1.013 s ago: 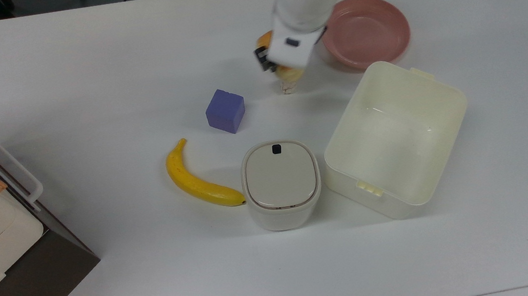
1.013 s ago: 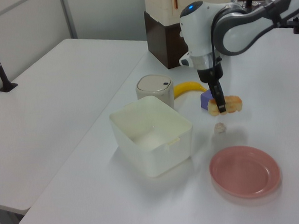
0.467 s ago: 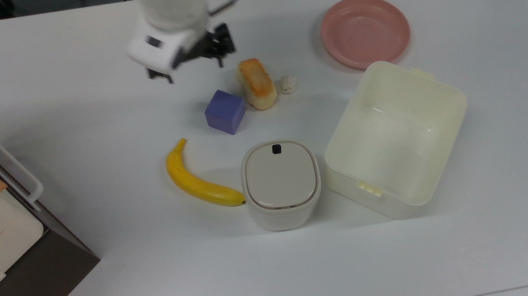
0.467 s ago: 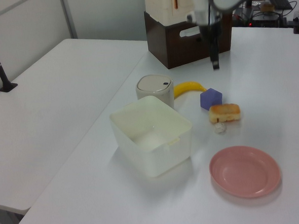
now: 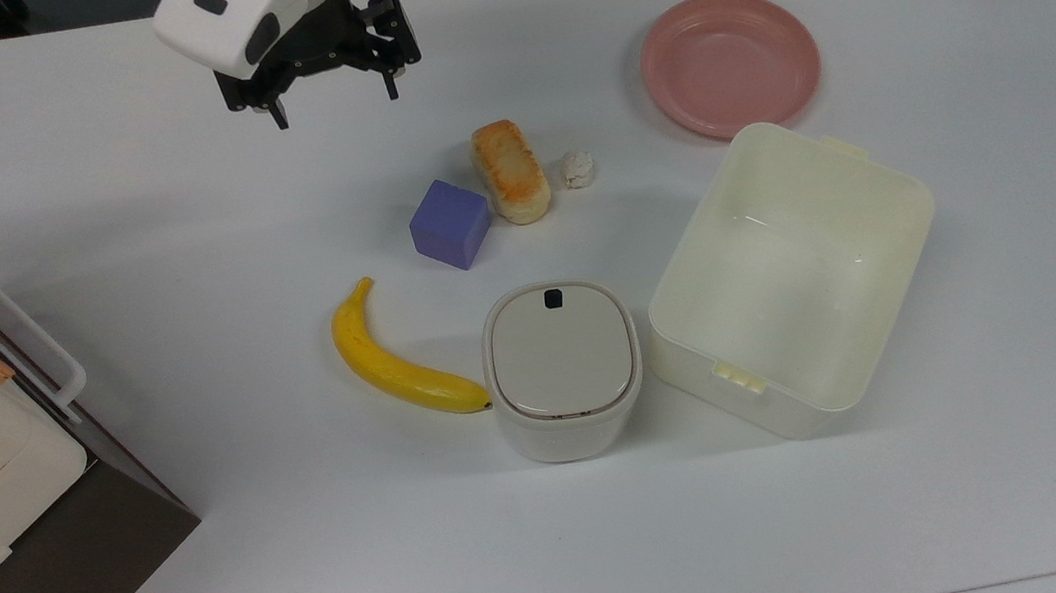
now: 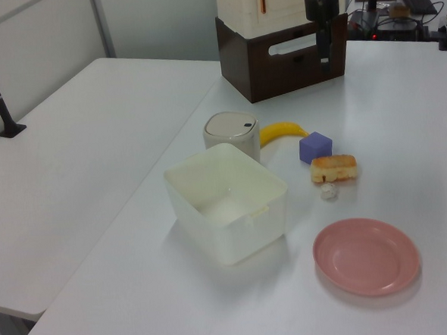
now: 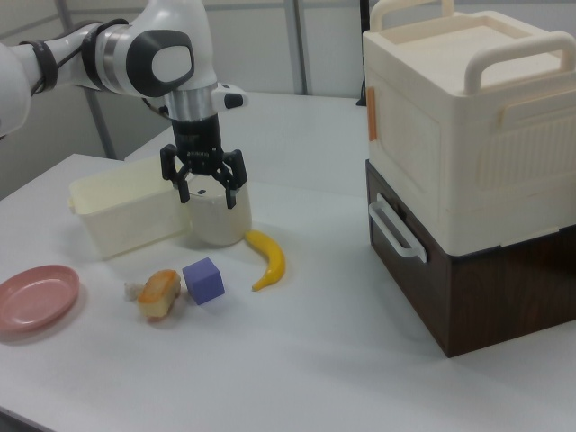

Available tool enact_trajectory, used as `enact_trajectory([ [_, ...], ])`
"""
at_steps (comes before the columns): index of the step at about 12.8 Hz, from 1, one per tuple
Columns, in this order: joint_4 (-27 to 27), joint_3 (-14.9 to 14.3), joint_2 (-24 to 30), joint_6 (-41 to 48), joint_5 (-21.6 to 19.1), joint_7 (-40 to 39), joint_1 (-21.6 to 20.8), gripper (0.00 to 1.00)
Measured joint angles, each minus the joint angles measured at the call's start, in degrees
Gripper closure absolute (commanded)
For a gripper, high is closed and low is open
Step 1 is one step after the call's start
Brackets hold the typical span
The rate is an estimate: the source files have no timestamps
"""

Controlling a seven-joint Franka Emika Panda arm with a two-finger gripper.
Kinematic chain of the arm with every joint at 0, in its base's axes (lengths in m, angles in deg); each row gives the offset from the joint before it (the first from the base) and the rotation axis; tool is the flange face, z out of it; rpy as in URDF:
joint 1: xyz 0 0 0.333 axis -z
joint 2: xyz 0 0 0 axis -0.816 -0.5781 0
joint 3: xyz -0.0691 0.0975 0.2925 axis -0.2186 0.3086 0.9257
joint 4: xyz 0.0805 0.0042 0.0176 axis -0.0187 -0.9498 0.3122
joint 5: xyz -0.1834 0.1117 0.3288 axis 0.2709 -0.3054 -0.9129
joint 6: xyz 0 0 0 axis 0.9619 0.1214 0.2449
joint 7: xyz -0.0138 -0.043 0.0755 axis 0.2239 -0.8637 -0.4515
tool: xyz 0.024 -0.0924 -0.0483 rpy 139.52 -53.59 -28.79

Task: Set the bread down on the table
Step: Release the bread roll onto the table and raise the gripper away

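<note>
Bread (image 5: 512, 184) lies flat on the white desk (image 5: 128, 235), toasted top up — just beside the purple cube (image 5: 449, 222) on the top view's left, with a small white lump (image 5: 578, 168) close on the top view's right. The pink plate (image 5: 729, 60) sits well apart. Pincer (image 5: 333, 101) hangs above the desk's far side, well clear of the bread, fingers spread wide, holding nothing. Judgement: the placing looks done — bread is resting on the desk, released. Nothing obvious is left beyond parking the arm.
</note>
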State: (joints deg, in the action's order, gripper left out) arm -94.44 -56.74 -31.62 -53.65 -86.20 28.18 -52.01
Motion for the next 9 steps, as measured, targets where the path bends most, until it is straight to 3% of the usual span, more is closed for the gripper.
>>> enact_trajectory([
  [4, 0.80, 0.20, 0.01, -2.30, 0.00, 13.83, 0.02, 0.00],
  [9, 1.15, 0.19, 0.03, -2.37, 0.41, 16.07, 0.25, 0.00],
])
